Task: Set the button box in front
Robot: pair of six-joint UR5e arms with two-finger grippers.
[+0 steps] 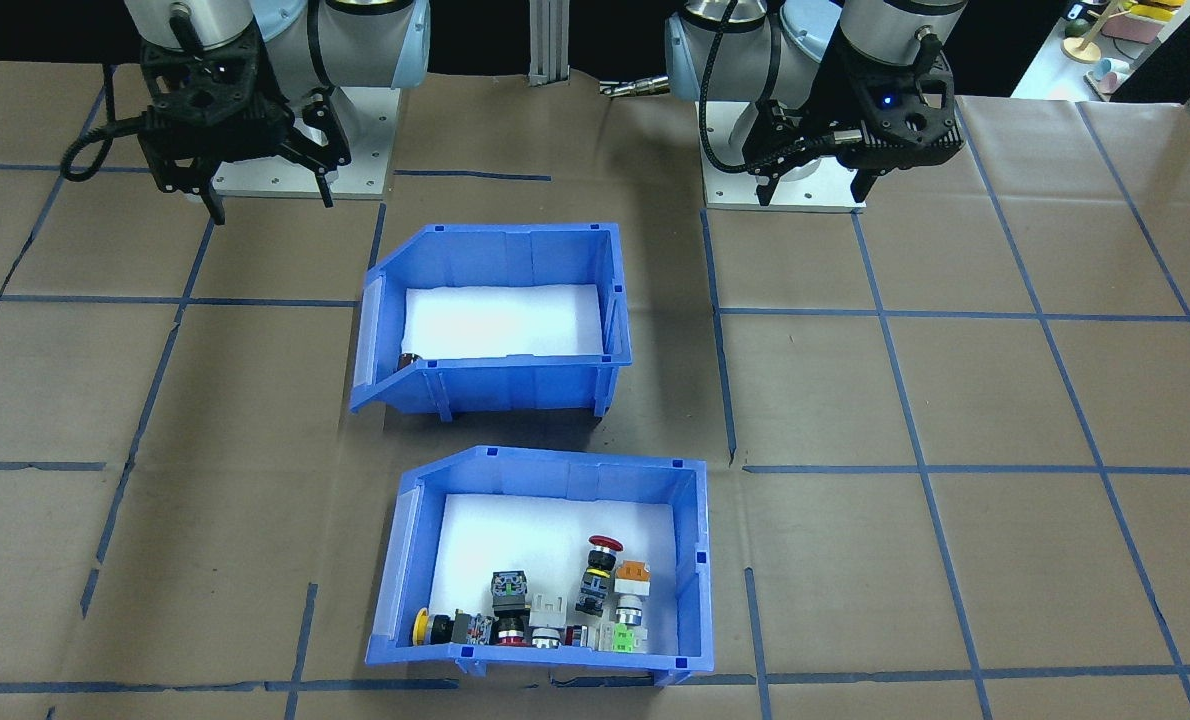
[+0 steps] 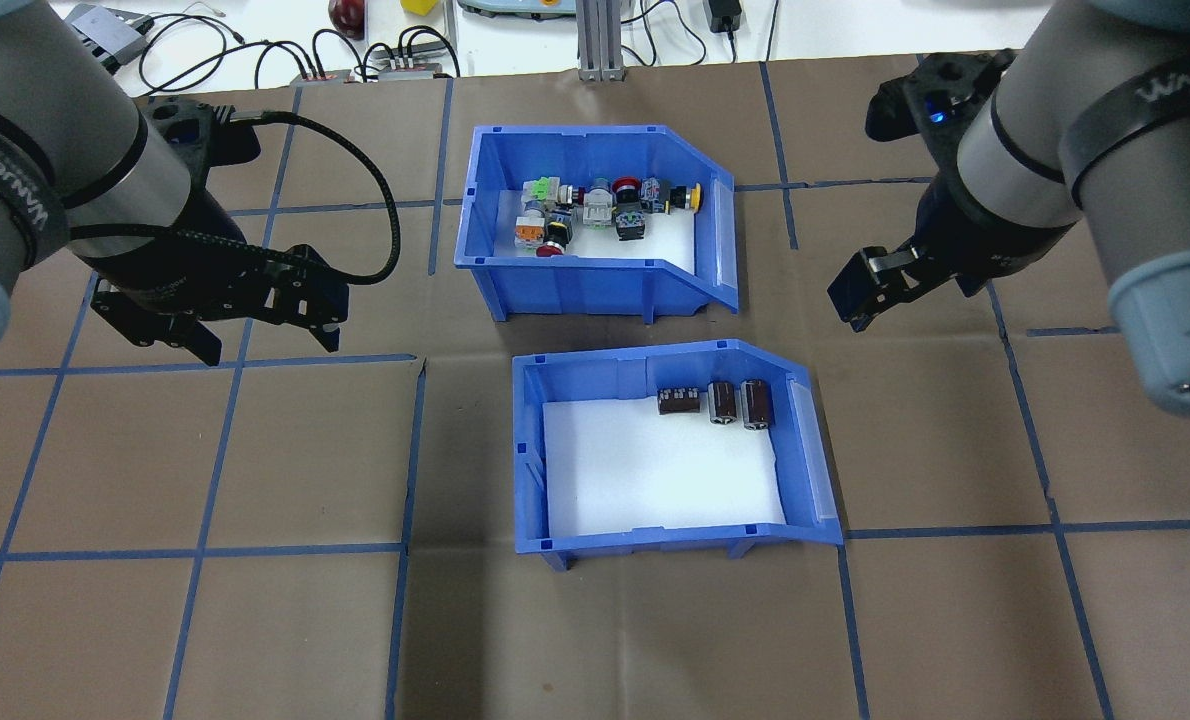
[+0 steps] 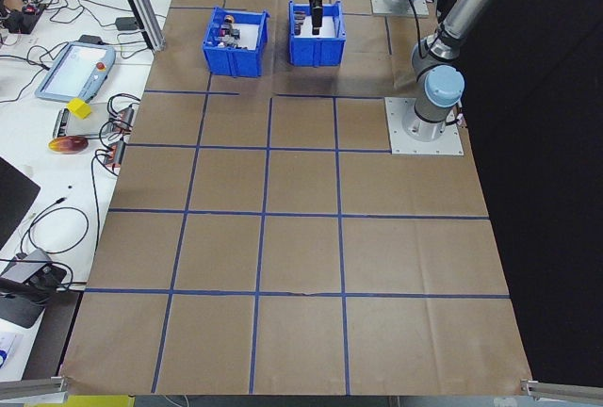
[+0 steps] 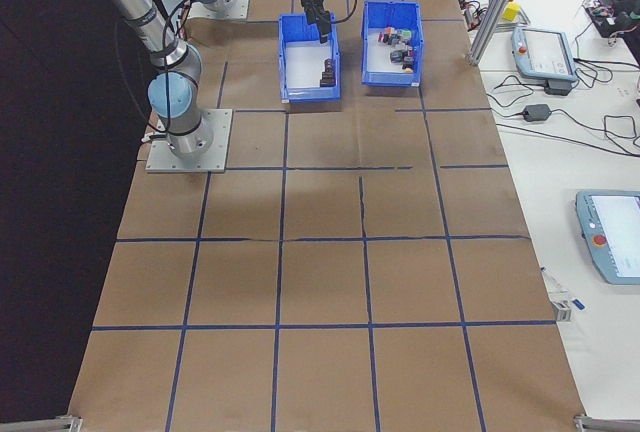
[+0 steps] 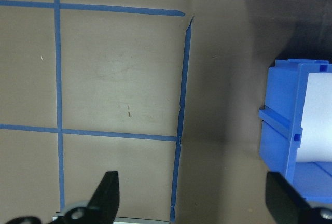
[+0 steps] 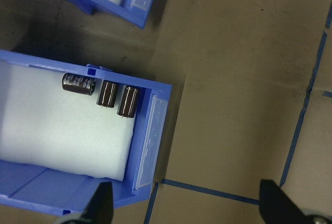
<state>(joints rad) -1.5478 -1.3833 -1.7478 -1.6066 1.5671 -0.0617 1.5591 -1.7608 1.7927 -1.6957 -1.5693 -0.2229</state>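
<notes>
The button box (image 2: 575,285), a blue bin with colourful push-button switches (image 2: 595,205) on its white liner, stands on the far side of the table from the robot. In the front-facing view the button box (image 1: 555,466) is the lower bin. My left gripper (image 2: 260,340) hovers open over bare paper to the left of both bins, holding nothing. My right gripper (image 2: 855,295) hovers open to the right of them, also with nothing in it. Both wrist views show wide-apart fingers: left gripper (image 5: 192,198), right gripper (image 6: 189,203).
A second blue bin (image 2: 655,540) with three dark brown cylinders (image 2: 725,403) sits between the button box and the robot, a narrow gap apart. Brown paper with blue tape lines covers the table. Cables and devices lie beyond the far edge.
</notes>
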